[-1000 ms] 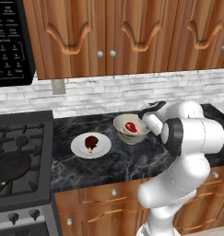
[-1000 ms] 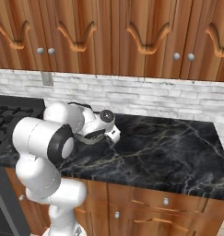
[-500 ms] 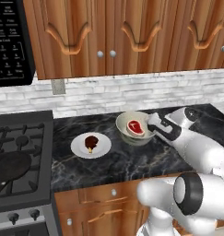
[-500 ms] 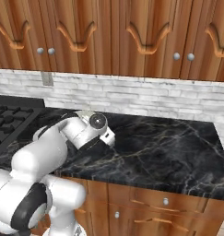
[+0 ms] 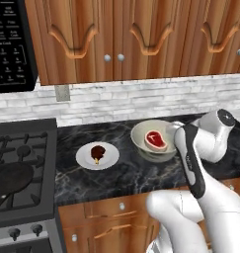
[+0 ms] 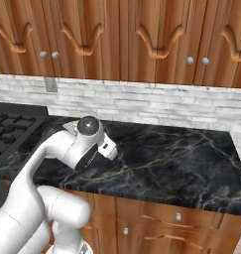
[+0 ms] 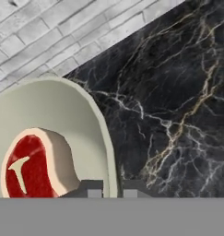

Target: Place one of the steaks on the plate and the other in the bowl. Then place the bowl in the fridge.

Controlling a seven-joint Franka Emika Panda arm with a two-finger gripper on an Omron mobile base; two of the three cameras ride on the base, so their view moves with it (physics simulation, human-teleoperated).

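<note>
The pale cream-green bowl is over the black counter, tipped a little, with the bright red steak inside it. My gripper is shut on the bowl's right rim, one fingertip inside the wall and one outside. In the hand view the red steak lies close to the fingertips. To the left, the small white plate carries the dark reddish-brown steak. My forearm hides the hand in the left base view. The fridge is out of view.
A gas stove with a dark frying pan stands left of the plate, below a black microwave. Wooden cabinets hang over the brick backsplash. Bare marble counter stretches to the right of the bowl.
The bowl has shifted a little to the right with the gripper on its rim. The arm's elbow has swung down and to the right. The plate has stayed put.
</note>
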